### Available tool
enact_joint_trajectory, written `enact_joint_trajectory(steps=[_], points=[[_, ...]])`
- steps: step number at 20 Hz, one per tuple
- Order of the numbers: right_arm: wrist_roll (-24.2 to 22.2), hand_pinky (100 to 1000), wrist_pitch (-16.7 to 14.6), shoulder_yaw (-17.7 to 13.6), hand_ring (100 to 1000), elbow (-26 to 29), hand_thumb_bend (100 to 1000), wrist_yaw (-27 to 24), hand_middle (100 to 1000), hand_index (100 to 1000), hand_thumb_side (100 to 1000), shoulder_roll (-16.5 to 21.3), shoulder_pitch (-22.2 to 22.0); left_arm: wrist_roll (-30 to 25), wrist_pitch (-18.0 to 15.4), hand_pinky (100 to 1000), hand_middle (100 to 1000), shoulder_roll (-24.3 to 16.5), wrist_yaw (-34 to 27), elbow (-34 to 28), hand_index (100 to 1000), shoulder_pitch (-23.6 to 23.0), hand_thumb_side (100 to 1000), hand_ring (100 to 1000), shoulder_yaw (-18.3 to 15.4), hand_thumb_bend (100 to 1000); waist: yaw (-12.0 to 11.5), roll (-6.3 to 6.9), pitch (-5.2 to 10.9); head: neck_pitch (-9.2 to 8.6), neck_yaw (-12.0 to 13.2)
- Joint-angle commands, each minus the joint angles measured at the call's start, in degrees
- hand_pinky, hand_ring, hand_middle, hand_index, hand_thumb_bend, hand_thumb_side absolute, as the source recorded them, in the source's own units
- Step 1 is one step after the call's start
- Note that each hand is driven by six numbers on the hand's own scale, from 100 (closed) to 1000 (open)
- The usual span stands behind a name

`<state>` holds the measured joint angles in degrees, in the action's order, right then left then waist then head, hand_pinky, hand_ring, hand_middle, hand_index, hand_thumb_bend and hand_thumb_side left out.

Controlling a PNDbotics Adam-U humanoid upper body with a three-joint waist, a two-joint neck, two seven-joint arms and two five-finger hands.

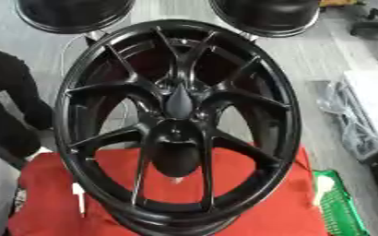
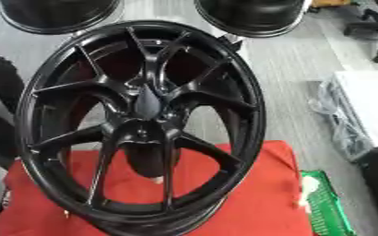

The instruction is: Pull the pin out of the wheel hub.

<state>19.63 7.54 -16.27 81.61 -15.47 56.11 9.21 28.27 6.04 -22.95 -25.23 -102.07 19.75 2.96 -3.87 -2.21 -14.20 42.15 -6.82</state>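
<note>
Left hand cannot be made out: only a black bulk [image 1: 11, 108] shows at the 9 o'clock edge, seemingly the left arm, running behind the hub's rim, so I cannot tell whether the hand is spread, closed or pinching anything. Right hand shows in neither view.

Just beside that bulk stands the hub [image 1: 286, 106], a glossy black wheel with thin forked spokes, tilted on its edge and filling the middle of the view. At its centre sits a matte dark-grey tapered piece [image 1: 179, 102], point toward 12 o'clock; whether this is the pin I cannot tell. Below it, toward 6 o'clock, a black oval mass [image 1: 176, 159] shows between the spokes.

The hub rests on a red cloth [image 1: 47, 193], where a small white stick [image 1: 78, 199] lies at 7 o'clock. A green basket [image 1: 341, 209] lies at 5 o'clock. Crumpled clear plastic [image 1: 345, 115] lies on the grey floor at 3 o'clock. Two more black wheels [image 1: 71, 16] [image 1: 265, 16] stand at 11 and 1 o'clock
</note>
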Motion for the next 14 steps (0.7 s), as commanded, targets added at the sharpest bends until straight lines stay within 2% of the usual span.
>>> enact_joint_trajectory(steps=[1, 5, 7, 10, 14], points=[[1.0, 816, -0.5, 1.6, 794, 4.1, 100, -3.7, 769, 838, 587, 1.6, 2.8, -0.4, -0.1, 635, 750, -0.9, -0.1, -0.8, 693, 1.0, 729, 811, 0.0, 293, -0.2, 0.05, 0.89, -0.50, -0.5], [-1.2, 824, -2.2, 4.9, 796, 8.2, 100, -7.2, 770, 838, 548, 0.0, 8.0, -0.5, 0.0, 635, 751, -0.6, -0.1, -0.9, 693, 1.2, 728, 811, 0.2, 294, -0.7, 0.13, 0.96, -0.41, -1.1], [-2.9, 825, -2.5, 6.2, 793, 9.2, 100, -8.6, 767, 838, 558, -1.7, 10.9, -0.7, 0.0, 635, 751, -0.4, -0.2, -0.9, 693, 1.3, 727, 811, 0.3, 294, -1.0, 0.19, 1.00, -0.43, -1.3], [-4.9, 820, -2.4, 7.5, 773, 9.8, 100, -9.8, 748, 823, 495, -5.1, 15.3, -0.8, 0.1, 634, 751, -0.1, -0.2, -1.0, 693, 1.5, 727, 811, 0.4, 294, -1.3, 0.37, 1.01, -0.53, -1.3], [-5.9, 818, -1.3, 8.4, 768, 10.0, 100, -9.8, 742, 817, 524, -10.1, 19.4, -0.9, 0.1, 634, 751, 0.2, -0.2, -1.0, 693, 1.5, 728, 811, 0.5, 293, -1.5, 0.71, 0.96, -0.68, -1.3]])
